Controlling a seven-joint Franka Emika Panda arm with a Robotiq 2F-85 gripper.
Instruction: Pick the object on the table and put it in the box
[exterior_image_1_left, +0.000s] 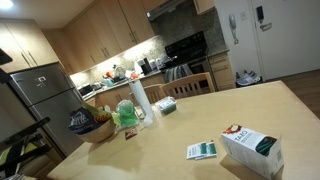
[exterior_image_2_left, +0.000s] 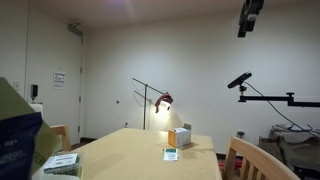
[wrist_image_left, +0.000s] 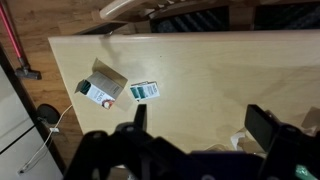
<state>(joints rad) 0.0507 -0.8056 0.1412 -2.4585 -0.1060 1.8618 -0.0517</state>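
The object, a small flat dark teal-green packet with a pale border, lies on the wooden table in the wrist view (wrist_image_left: 146, 91) and in both exterior views (exterior_image_1_left: 201, 151) (exterior_image_2_left: 171, 154). The box, a white carton with green patches and a red-orange mark, lies right beside it (wrist_image_left: 103, 87) (exterior_image_1_left: 252, 149) (exterior_image_2_left: 180, 137). My gripper (wrist_image_left: 200, 122) is open and empty, high above the table, well away from the packet and box. A dark part of the arm (exterior_image_2_left: 250, 12) shows at the top of an exterior view.
The far end of the table (exterior_image_1_left: 230, 110) holds a paper towel roll (exterior_image_1_left: 140, 100), a green bag (exterior_image_1_left: 127, 115), a basket (exterior_image_1_left: 93, 125) and a small dark pack (exterior_image_1_left: 166, 104). A blue bag (exterior_image_2_left: 15, 140) and a mostly white packet (exterior_image_2_left: 62, 162) lie nearby. Chairs (exterior_image_1_left: 187, 85) (exterior_image_2_left: 250, 160) stand at the table's edges.
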